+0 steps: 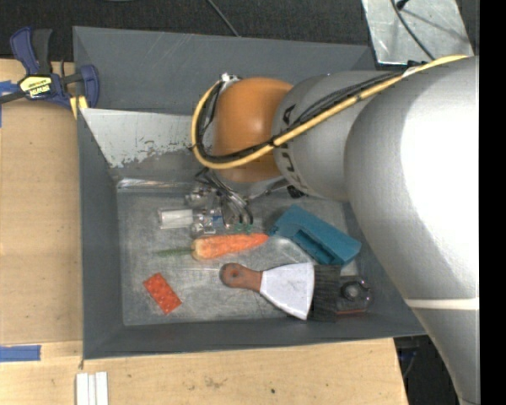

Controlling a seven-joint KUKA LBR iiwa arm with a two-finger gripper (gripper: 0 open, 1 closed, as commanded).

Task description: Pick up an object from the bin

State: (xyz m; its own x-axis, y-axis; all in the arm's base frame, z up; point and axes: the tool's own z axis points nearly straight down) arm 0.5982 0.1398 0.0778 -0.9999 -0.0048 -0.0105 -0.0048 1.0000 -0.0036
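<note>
The arm [405, 167] is taking up the whole right side of the bin [97, 251] as I'm watching, its orange cover [244, 125] hanging over the far middle of the floor. It is hiding the far right corner and whatever is lying there.

Below the cover, the gripper [222, 216] is pointing down at the middle of the bin floor. It is tangled up against its own metalwork, so I cannot tell whether it is apart or together.

Against the right wall, a teal block [316, 236] is lying at a slant. Towards the near right corner, a brown-handled brush [236, 277] is lying with a white wedge [291, 289] across it, and something dark beyond that is hard to make out.

The carrot [232, 245] is what I judge the next move to be turning on. It is lying just beside the gripper, on the side of the near edge, with its long axis running left to right across the floor (thick end leftward, I think). A grasp would be wanting to close across that axis.

A red piece [162, 294] is sitting well apart, towards the near left corner. A small clear piece [175, 218] is lying just left of the gripper.
</note>
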